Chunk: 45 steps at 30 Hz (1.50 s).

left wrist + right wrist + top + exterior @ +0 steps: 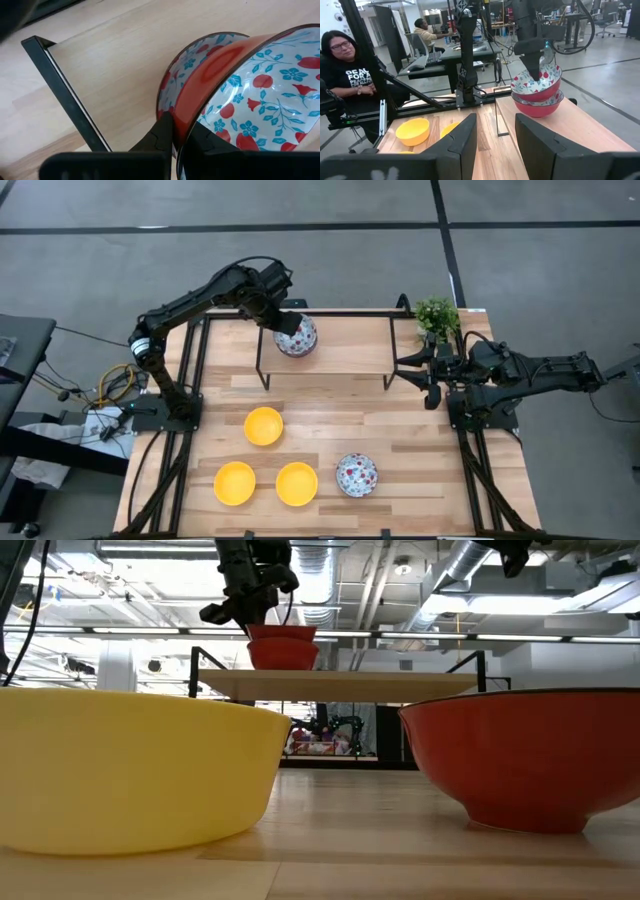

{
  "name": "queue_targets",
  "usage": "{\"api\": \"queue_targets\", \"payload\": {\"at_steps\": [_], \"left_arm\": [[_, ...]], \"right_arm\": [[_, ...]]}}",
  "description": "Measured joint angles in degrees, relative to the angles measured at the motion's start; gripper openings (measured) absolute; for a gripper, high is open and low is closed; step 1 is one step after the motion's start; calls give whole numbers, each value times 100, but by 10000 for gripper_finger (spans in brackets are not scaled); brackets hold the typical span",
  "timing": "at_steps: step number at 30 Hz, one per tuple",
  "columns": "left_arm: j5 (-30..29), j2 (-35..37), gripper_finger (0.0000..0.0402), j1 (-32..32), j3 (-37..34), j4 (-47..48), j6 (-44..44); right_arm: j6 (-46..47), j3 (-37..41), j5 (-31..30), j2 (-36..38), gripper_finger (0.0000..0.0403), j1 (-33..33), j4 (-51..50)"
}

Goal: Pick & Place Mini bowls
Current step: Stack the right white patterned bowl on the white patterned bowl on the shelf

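Two red mini bowls with white, patterned insides sit stacked on the raised wooden shelf (345, 345) at the table's far side. My left gripper (181, 132) is shut on the upper bowl (537, 82), which is nested slightly tilted in the lower one (538, 105). Three yellow mini bowls (263, 425) (234, 482) (296, 483) and one more patterned bowl (356, 474) rest on their bases on the near half of the table. My right gripper (422, 372) waits open at the shelf's right end, holding nothing. My left gripper pinches the upper bowl's wall at the rim (192, 112), one finger (200, 140) inside the bowl and one (162, 131) outside. The fingers come steeply from above, pointing down. The bowl tilts a little and sits in the lower bowl on the shelf.
The shelf stands on black metal legs (262, 360) with free room beneath it. A small green plant (437, 315) stands at the shelf's far right corner, close to my right arm. Beyond the table a seated person (342, 65) and another at a desk (422, 27) are in view.
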<state>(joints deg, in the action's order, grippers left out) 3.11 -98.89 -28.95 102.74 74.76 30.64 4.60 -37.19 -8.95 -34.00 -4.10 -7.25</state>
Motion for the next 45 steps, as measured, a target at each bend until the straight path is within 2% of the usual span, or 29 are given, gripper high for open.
{"api": "queue_targets", "payload": {"at_steps": [34, 45], "left_arm": [[55, 2, 19, 7, -254, -170, -40], [56, 2, 81, 4, -253, -212, -167]], "right_arm": [[3, -2, -7, 2, 123, 1, 48], [101, -2, -5, 2, 123, 2, 46]]}}
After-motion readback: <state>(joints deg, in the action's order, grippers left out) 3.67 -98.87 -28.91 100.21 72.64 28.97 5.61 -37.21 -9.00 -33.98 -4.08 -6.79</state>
